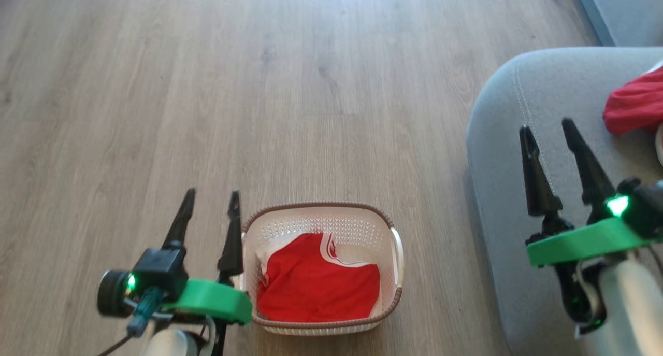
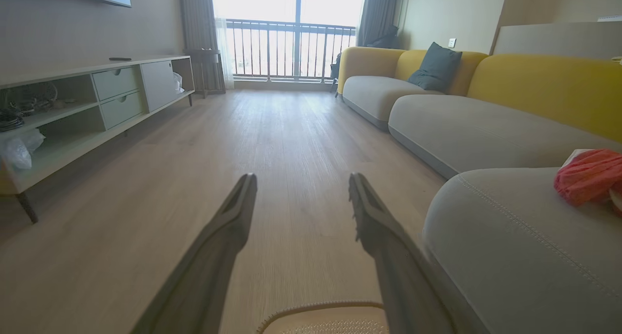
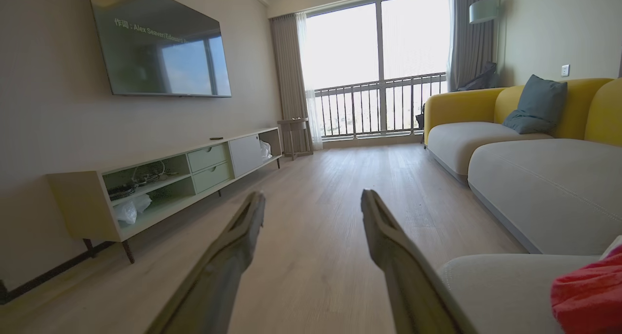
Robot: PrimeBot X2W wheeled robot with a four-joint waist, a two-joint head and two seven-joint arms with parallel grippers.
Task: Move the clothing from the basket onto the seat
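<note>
A: How did the left pincer (image 1: 213,191) stand?

B: It hovered low over the pale wood-plank floor (image 1: 259,86). Its two long dark fingers pointed forward and were parted by a clear gap, with nothing between them. Just to its right and below sat the small rectangular cream plastic basket with the brown woven-look rim (image 1: 321,207). Whether the nearer finger touched that rim, I could not tell.

A: And the clothing?

B: One soft bright red garment with white trim (image 1: 316,283) lay crumpled inside that basket.

A: The right pincer (image 1: 547,125)?

B: It hung above the large grey fabric-upholstered seat cushion (image 1: 510,117), near the rounded corner and pale seam. Its fingers were also spread apart and empty. A second bunched red garment (image 1: 634,104) rested on the cushion just right of its tips, apart from them.

A: What of the room?

B: Ahead of both pincers the floor ran to a bright balcony door with dark railings (image 3: 379,96). To their left stood a long low cream-and-green media cabinet (image 3: 194,173) under a wall-mounted flat dark television (image 3: 160,42). To their right were further grey sofa sections with yellow backs (image 3: 544,188) and a dark teal cushion (image 3: 537,103).
</note>
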